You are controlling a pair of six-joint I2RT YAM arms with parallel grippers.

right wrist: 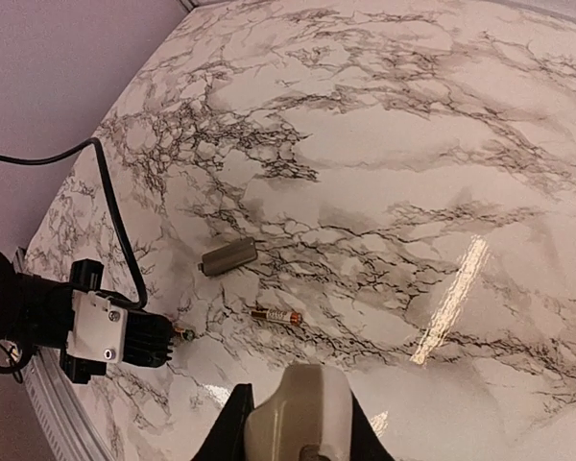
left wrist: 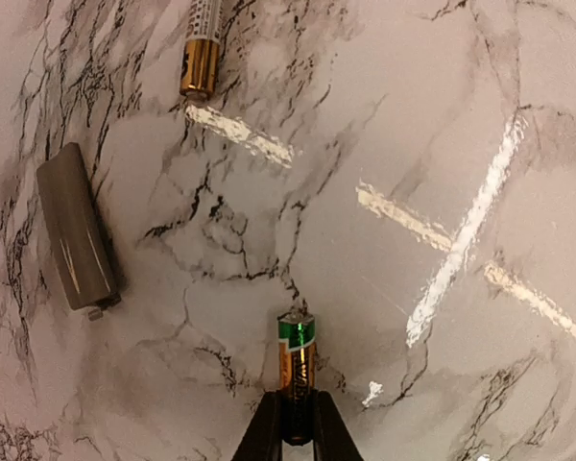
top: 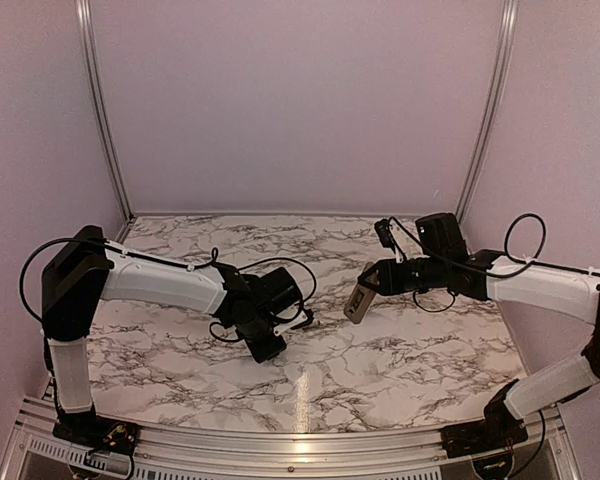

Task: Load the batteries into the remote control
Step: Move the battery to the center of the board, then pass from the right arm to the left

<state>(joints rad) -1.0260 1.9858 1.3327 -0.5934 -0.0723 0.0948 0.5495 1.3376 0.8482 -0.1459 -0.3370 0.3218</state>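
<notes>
Barely started tbh. Had one battery (left wrist: pixel 296 348) pinched in left gripper (left wrist: pixel 296 411), remote (right wrist: pixel 298 427) clamped in right gripper (right wrist: pixel 293 401), second battery (right wrist: pixel 276 316) loose near table's (top: pixel 400 380) middle. Loaded none yet.

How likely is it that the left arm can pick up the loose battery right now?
Probably not yet: its fingers are shut on the held battery. The way to the loose battery looks free: bare table between, cover to one side.
</notes>
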